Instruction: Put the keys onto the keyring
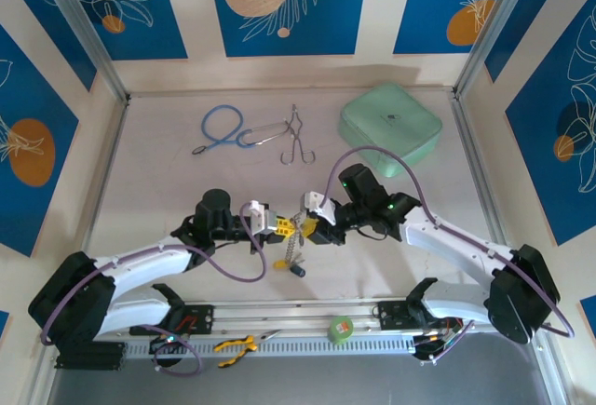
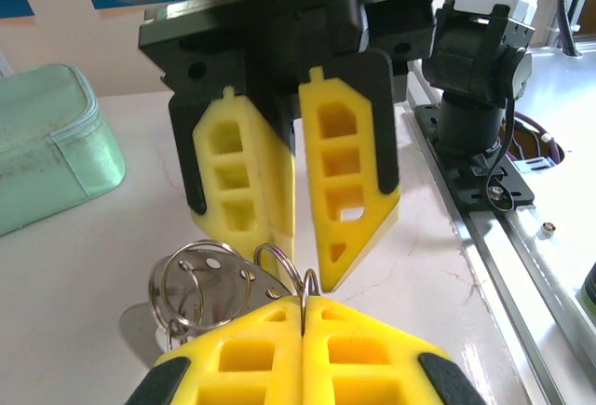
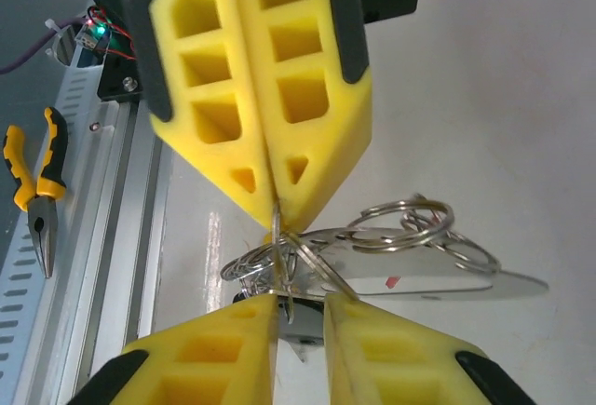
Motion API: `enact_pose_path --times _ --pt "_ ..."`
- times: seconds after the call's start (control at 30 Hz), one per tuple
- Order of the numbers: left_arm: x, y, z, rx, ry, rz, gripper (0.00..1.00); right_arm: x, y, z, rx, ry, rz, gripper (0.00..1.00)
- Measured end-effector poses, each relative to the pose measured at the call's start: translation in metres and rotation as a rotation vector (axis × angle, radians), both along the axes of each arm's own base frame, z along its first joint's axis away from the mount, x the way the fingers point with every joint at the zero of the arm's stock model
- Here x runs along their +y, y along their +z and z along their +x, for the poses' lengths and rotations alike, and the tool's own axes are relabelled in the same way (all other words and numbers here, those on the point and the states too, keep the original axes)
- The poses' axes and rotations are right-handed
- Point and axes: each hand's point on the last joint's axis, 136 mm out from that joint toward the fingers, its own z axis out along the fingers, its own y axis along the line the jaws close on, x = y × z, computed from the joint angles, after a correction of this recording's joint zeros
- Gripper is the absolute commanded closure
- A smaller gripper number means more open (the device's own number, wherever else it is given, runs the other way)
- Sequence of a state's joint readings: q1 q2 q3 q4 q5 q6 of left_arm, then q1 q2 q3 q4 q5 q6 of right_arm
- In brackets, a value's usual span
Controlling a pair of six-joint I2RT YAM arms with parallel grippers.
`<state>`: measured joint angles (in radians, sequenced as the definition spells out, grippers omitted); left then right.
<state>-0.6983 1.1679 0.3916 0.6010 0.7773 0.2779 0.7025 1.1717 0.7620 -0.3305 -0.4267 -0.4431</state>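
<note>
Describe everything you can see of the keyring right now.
The keyring is a cluster of thin, shiny silver wire rings overlapping one another, metal by its look. It is held up between the two grippers: the left gripper is shut on one wire loop, and the right gripper, jaws narrowly apart, has another part between them but isn't pinching it. A flat silver blade with a small red mark lies along the rings. Seen from above, a short beaded chain dangles beneath it.

My gripper (image 3: 301, 304) is at the bottom, pads a little apart with keyring (image 3: 447, 279) wire between them; I'm not gripping it. Above, the left gripper (image 3: 273, 202) pinches a loop, pads together. Pliers (image 3: 37, 191) lie beside the rail (image 3: 112, 237).
</note>
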Motion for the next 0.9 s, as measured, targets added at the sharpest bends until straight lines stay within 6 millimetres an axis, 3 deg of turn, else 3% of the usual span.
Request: enact_pose_path --times 0.5,0.67,0.73,0.8,0.9 --pt "-0.002 0.004 0.003 0.006 0.007 -0.028 1.00 0.007 0.008 0.001 -0.026 0.018 0.054 0.85" --pt "-0.002 0.004 0.003 0.010 0.014 -0.030 1.00 0.010 0.007 0.002 -0.019 0.019 0.059 1.00" --pt "-0.001 0.003 0.004 0.017 0.022 -0.027 1.00 0.010 0.007 0.002 -0.017 0.018 0.057 1.00" --pt "-0.001 0.002 0.006 0.023 0.035 -0.025 0.76 0.010 0.006 0.002 -0.016 0.013 0.053 1.00" --pt "0.000 0.002 0.011 0.017 0.066 -0.022 0.67 0.006 0.004 0.004 -0.019 0.003 0.018 1.00"
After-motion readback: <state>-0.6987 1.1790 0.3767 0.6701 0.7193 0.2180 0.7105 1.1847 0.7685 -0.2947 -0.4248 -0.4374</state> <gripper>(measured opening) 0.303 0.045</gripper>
